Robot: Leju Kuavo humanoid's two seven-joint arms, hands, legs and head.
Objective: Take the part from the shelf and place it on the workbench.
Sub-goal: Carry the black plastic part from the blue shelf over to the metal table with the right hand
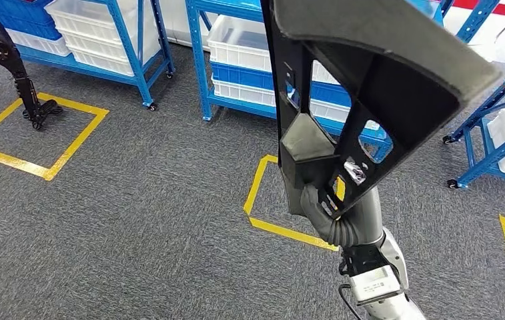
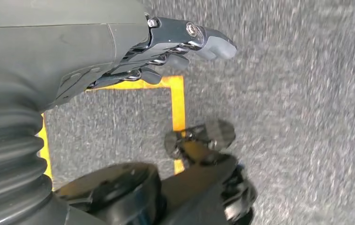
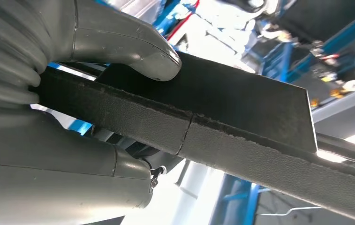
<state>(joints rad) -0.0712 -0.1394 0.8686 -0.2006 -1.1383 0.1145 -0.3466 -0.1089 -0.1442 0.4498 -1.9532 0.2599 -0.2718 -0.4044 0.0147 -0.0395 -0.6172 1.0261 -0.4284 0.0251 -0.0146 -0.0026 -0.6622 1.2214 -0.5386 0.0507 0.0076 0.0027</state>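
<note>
1. Grey carpet floor (image 1: 136,220) spreads below the robot, marked with yellow tape squares (image 1: 36,137).
2. Blue shelving racks (image 1: 199,60) line the far side of the floor, stacked with white bins (image 1: 236,37) and blue bins (image 1: 249,75).
3. The black part (image 1: 369,80), a large moulded plastic panel with cut-out openings and a textured edge, is held upright in the air in front of the racks, well above the carpet.
4. The right hand (image 1: 321,203) grips the part at its lower end; in the right wrist view the thick grey thumb (image 3: 138,51) presses on one face of the panel (image 3: 241,117) while the rest of the hand clamps from the other side.
5. The left hand (image 2: 166,51) hangs over the carpet holding nothing, its fingers partly curled.
6. A dark jointed robot limb (image 1: 9,60) stands inside the far-left tape square.
</note>
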